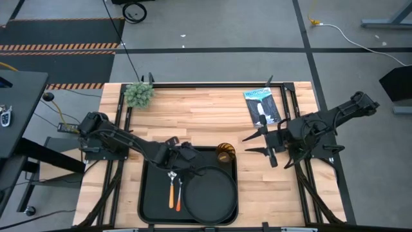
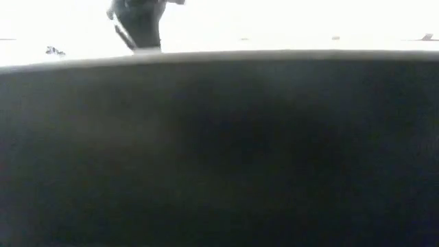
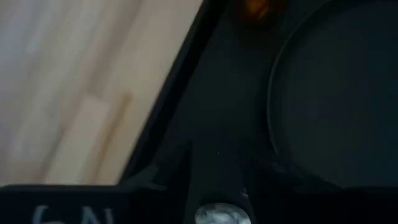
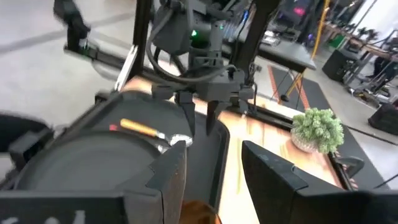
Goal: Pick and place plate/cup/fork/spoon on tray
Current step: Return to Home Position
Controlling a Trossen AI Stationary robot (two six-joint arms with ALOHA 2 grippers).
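Observation:
The black tray (image 1: 149,193) lies at the table's near middle. The round black plate (image 1: 209,193) lies flat in its right half. The fork (image 1: 172,192) and spoon (image 1: 180,190) lie side by side left of the plate, orange handles toward the near edge. The amber cup (image 1: 225,153) stands at the tray's far right corner. My left gripper (image 1: 175,166) is open just above the utensils' silver heads, fingers pointing down; it also shows in the right wrist view (image 4: 199,121). My right gripper (image 1: 256,145) is open and empty above the wood, right of the cup.
A small green plant (image 1: 138,95) stands at the far left of the table. A black packet (image 1: 261,106) lies at the far right. Bare wood lies between them and right of the tray. In the low view, the tray's dark wall (image 2: 219,151) blocks most of the sight.

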